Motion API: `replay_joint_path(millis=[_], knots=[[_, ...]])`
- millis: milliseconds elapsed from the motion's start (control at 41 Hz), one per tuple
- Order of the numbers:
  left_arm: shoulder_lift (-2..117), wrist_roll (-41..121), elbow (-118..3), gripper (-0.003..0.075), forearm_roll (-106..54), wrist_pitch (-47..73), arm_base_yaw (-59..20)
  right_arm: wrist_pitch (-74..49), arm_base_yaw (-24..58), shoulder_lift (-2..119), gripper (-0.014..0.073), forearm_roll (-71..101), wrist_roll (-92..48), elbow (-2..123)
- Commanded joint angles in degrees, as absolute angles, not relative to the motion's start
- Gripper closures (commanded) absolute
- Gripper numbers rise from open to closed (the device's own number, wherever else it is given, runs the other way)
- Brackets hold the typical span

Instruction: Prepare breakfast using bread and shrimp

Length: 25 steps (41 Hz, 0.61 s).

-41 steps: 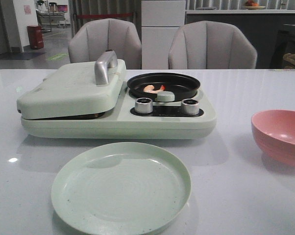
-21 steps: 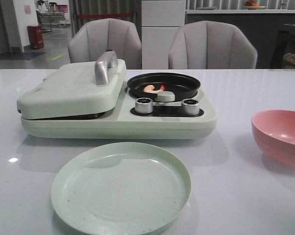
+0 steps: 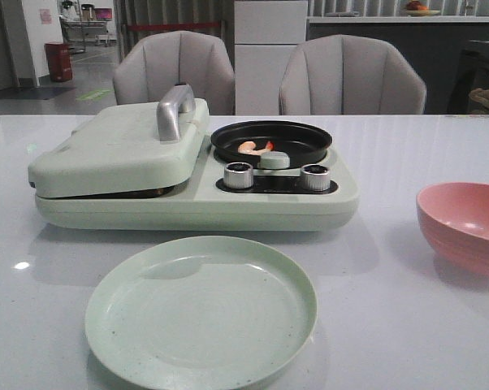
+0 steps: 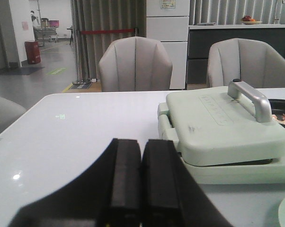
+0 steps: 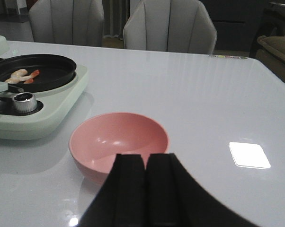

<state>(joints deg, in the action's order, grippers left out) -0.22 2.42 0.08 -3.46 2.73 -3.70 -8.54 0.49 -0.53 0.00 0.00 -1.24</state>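
Starting at the left edge of the surface [image 3: 407,325], our left claw [image 4: 141,189] hovers low with its two black fingers pressed together, holding nothing, and looks across at the pale green cooker [image 3: 196,199]. The cooker sits toward the far middle of the surface. Its hinged lid [image 3: 119,150] with the metal handle [image 3: 173,110] is down over the left half, so we cannot see under it; no bread shows in any view, and we judge it may lie beneath that lid.

On the cooker's right half sits the round black pan [image 3: 301,140]. The shrimp [image 3: 253,147] lies inside it, near the pan's front rim, pink body with a red tail. Two silver knobs [image 3: 239,175] stand just in front of the pan.

At the near edge, in front of the cooker, the green plate [image 3: 123,325] holds nothing. Toward the right edge stands the pink bowl [image 5: 85,137], also holding nothing, and our right claw [image 5: 145,189] hangs just in front of it, fingers together and holding nothing.

Risks as we judge them: both claws must part before any grasp, or they will only push things. The shrimp is small and curled against a raised rim, so it could slip or be pinched against the pan. Lifting the lid by its handle could drag the whole cooker, or the lid could drop shut again.
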Motion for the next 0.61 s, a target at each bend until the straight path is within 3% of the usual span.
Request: replay_joint_path(millis=[0,585], knots=[[-1.17,2.4,1.8,0.0619,-3.97,-2.1,-3.54,0.0,0.06,-1.76,0.0547,-0.37,-0.63,-0.62],[-1.17,2.4,1.8,0.0619,-3.97,-2.1,-3.54,0.95,0.06,-1.81,0.0547,2.4,-0.57,-0.62]])
